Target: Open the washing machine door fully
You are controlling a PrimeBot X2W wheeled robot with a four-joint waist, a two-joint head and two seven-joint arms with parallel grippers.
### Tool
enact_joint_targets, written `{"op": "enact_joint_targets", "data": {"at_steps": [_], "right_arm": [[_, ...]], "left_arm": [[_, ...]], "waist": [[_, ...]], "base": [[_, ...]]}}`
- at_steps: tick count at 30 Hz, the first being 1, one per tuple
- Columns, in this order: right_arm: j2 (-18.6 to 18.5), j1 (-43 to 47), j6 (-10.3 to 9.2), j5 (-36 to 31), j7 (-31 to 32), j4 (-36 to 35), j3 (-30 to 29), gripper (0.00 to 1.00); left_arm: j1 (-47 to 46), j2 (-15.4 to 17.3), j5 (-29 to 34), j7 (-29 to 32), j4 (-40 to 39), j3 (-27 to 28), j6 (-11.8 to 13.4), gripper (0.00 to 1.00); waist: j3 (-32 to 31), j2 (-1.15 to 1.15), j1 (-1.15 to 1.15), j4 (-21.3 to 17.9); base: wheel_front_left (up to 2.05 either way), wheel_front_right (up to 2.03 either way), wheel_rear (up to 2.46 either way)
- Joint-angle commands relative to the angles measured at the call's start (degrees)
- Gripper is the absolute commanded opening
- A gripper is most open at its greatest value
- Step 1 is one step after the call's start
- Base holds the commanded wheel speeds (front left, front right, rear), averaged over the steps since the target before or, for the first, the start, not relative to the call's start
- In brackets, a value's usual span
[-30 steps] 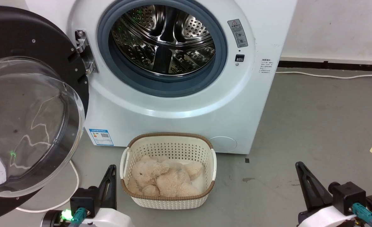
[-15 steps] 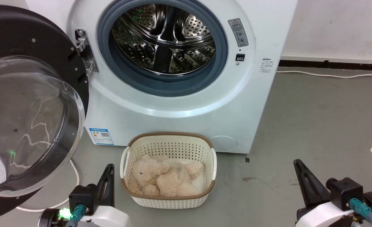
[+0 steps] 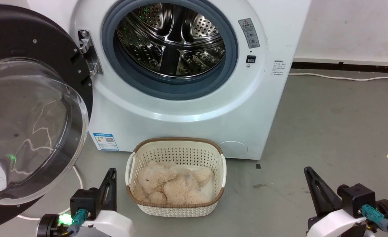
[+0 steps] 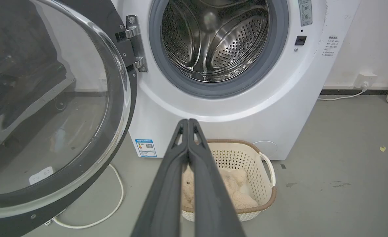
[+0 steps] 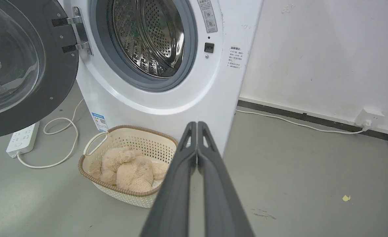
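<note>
The white washing machine [image 3: 181,108] stands ahead, its grey-rimmed steel drum uncovered. Its glossy black door [image 3: 29,105] with the bulging glass bowl stands swung wide to the left on a metal hinge [image 3: 88,54]. The door [image 4: 49,108] also fills the left of the left wrist view, and it [image 5: 26,72] takes the upper left of the right wrist view. My left gripper [image 3: 111,171] sits low at the bottom left, shut, just right of the door's rim. At the lower right my right gripper [image 3: 307,170] is shut too, holding nothing. Both pairs of fingertips [image 4: 187,121] [image 5: 196,123] press together.
A cream perforated basket [image 3: 176,144] holding a beige plush toy [image 3: 171,187] sits on the grey floor before the machine, between my grippers. A white power strip [image 5: 23,138] and cable [image 3: 79,184] lie under the door. Another cable [image 3: 345,79] runs along the right wall.
Both grippers have slid slightly up and to the left in the head view. The door and basket have stayed put.
</note>
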Motion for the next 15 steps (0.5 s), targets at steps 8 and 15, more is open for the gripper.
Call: {"op": "enact_joint_targets", "data": {"at_steps": [8, 15], "right_arm": [[0.3, -1.5, -0.06, -0.5, 1.0, 0.3, 0.2, 0.00], [0.3, -1.5, -0.06, -0.5, 1.0, 0.3, 0.2, 0.00]], "left_arm": [[-1.1, -0.2, 1.1, 1.0, -0.4, 0.9, -0.6, 0.00], [-1.1, -0.2, 1.1, 1.0, -0.4, 0.9, -0.6, 0.00]], "waist": [[0.1, 0.00, 0.00, 0.0], [0.1, 0.00, 0.00, 0.0]], "base": [[0.00, 0.00, 0.00], [0.00, 0.00, 0.00]]}}
